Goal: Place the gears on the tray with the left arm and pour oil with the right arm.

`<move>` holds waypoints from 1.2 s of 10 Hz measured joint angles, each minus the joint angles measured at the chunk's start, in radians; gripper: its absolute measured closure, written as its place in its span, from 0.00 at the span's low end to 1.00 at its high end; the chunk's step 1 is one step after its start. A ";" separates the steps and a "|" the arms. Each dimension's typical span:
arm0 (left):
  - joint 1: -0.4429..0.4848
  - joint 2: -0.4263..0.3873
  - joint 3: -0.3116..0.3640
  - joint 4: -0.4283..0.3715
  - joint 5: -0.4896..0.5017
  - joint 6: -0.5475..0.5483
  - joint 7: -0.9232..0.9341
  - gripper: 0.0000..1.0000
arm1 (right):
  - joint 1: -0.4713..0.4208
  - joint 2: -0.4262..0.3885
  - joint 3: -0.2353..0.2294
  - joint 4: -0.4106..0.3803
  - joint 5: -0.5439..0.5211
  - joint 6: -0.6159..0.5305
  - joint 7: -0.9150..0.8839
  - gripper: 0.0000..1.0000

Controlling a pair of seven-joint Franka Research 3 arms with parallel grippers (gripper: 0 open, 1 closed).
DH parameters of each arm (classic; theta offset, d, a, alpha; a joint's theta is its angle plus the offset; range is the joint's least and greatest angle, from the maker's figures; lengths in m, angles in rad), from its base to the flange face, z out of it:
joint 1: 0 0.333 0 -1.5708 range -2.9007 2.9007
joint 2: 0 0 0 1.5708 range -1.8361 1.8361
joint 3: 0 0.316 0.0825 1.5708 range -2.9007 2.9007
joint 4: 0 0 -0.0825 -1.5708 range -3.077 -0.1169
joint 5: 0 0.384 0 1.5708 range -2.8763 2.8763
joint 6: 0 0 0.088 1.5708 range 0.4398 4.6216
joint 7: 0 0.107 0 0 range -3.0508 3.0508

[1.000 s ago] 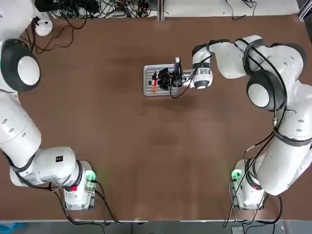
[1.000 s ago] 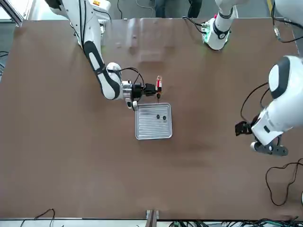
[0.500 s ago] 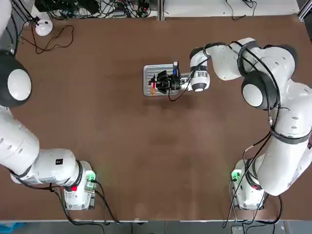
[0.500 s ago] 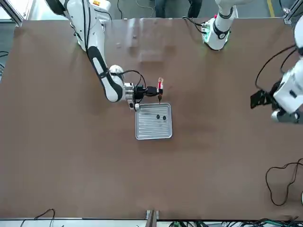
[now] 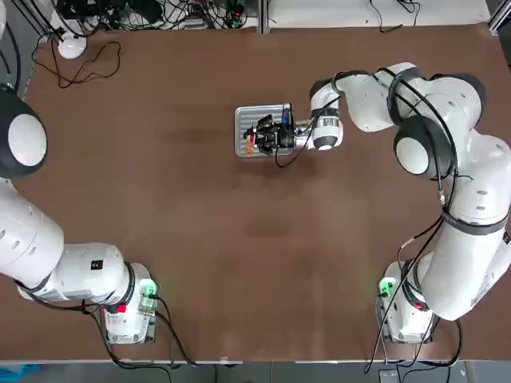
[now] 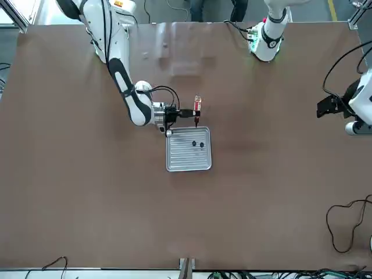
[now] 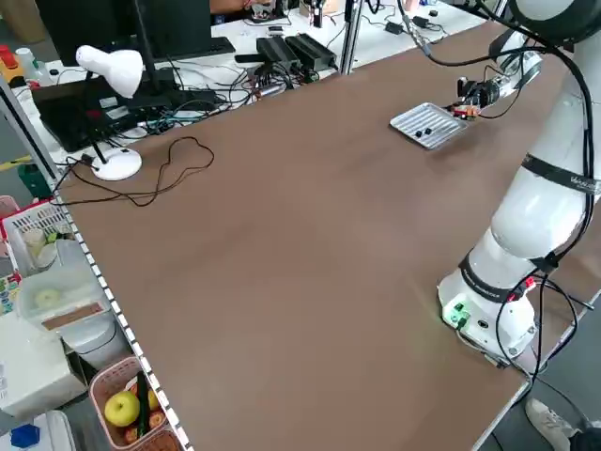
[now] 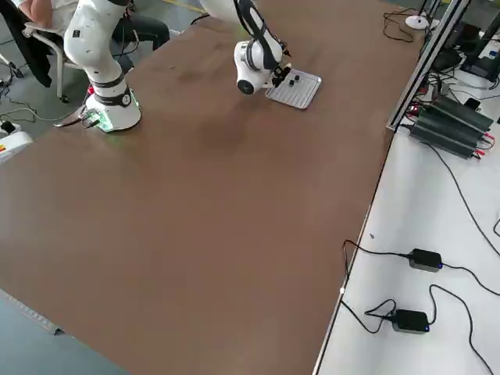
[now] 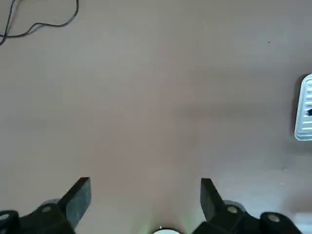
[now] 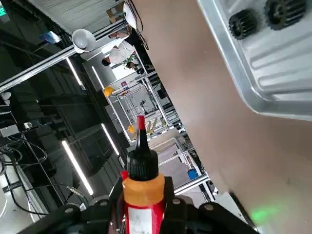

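The silver ribbed tray (image 6: 187, 156) lies mid-table, also seen in the top view (image 5: 255, 117). Two dark gears (image 6: 195, 143) (image 6: 201, 145) rest side by side near its middle; the right wrist view shows the same gears (image 10: 240, 24) (image 10: 282, 9). My right gripper (image 6: 190, 113) is shut on the oil bottle (image 6: 197, 104), which hangs just off the tray edge nearest the robot with its dark cap toward the tray. In its own wrist view the bottle (image 10: 141, 192) stands between the fingers. My left gripper (image 9: 145, 187) is open and holds nothing, high over bare table far to the tray's left.
A white desk lamp (image 7: 111, 70) and loose cables (image 7: 164, 174) sit at the far left corner. The left arm (image 6: 363, 96) leans over the table's left edge. Power bricks (image 8: 426, 260) lie on the white bench beyond the right side.
The left arm has swung back toward the table's left edge. The right gripper has shifted slightly with the bottle at the tray's edge.
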 joint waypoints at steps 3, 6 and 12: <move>0.001 0.000 0.011 0.000 -0.004 -0.002 0.008 0.01 | 0.000 0.010 0.000 0.000 0.000 0.000 0.007 0.66; 0.001 0.000 0.011 0.000 -0.005 -0.002 0.008 0.01 | 0.000 0.021 0.000 0.000 0.000 0.000 0.010 0.66; 0.001 0.000 0.009 0.000 -0.005 -0.002 0.008 0.01 | -0.002 0.012 -0.015 0.010 0.001 0.000 0.012 0.66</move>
